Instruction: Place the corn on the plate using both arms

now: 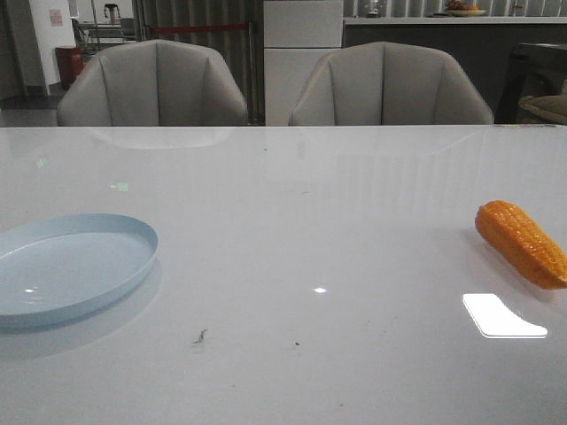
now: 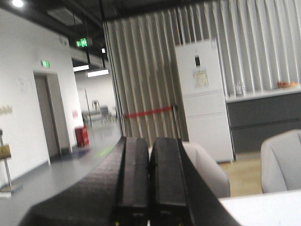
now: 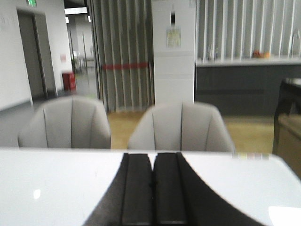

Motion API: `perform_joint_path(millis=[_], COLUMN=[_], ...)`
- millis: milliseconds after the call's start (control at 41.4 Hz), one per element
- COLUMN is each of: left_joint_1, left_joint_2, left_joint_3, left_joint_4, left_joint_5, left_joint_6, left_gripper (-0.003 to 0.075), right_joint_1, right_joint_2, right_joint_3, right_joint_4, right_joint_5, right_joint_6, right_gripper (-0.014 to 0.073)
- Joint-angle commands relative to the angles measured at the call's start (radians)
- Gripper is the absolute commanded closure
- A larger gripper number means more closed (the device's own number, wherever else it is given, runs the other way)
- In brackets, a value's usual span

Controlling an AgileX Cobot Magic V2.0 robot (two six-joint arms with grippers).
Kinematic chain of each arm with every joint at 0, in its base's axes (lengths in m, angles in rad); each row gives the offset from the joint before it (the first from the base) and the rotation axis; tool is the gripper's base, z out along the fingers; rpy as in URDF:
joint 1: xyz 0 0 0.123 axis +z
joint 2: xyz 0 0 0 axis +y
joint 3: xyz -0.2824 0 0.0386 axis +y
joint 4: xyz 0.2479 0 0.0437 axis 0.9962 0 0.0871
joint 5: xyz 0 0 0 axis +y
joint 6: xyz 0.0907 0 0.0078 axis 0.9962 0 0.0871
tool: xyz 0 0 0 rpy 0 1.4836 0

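The orange corn (image 1: 522,242) lies on the white table (image 1: 292,230) at the right edge of the front view, rounded end toward the far left. The pale blue plate (image 1: 62,270) sits at the left edge, with nothing in it. Neither arm shows in the front view. My left gripper (image 2: 150,146) is shut with nothing between its black fingers, pointing out over the room. My right gripper (image 3: 153,160) is also shut on nothing, held level over the table and facing the chairs. Corn and plate are out of both wrist views.
Two grey chairs (image 1: 155,84) (image 1: 390,84) stand behind the table's far edge. A bright light reflection (image 1: 503,316) lies on the table near the corn. A white cabinet (image 1: 301,53) and a dark counter (image 1: 443,40) are in the background.
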State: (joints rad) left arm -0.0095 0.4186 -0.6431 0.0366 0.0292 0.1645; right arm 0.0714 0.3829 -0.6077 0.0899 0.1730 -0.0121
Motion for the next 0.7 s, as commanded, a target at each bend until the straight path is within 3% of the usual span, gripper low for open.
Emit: perform_joint_path(millis=[0, 411, 677], left_joint_1=[-0.001, -0.001, -0.001], left_joint_2=[0.078, 0.406, 0.475], left_joint_3=[-0.036, -0.036, -0.036], left_joint_4=[-0.001, -0.037, -0.058], left_joint_5=[-0.014, 0.189, 0.21], left_joint_6=[-0.011, -0.011, -0.011], left_gripper=[0.0624, 0.0624, 0.0619], right_joint_1=[0.005, 0.005, 0.005], right_joint_2=[0.118, 0.474, 0.518], right_joint_3=[-0.035, -0.035, -0.035], right_joint_4=[-0.002, -0.002, -0.002], right_joint_5=[-0.033, 0.008, 0.008], right_joint_6=[0.0, 0.0, 0.0], right_gripper=[0.0573, 0.0573, 0.0558])
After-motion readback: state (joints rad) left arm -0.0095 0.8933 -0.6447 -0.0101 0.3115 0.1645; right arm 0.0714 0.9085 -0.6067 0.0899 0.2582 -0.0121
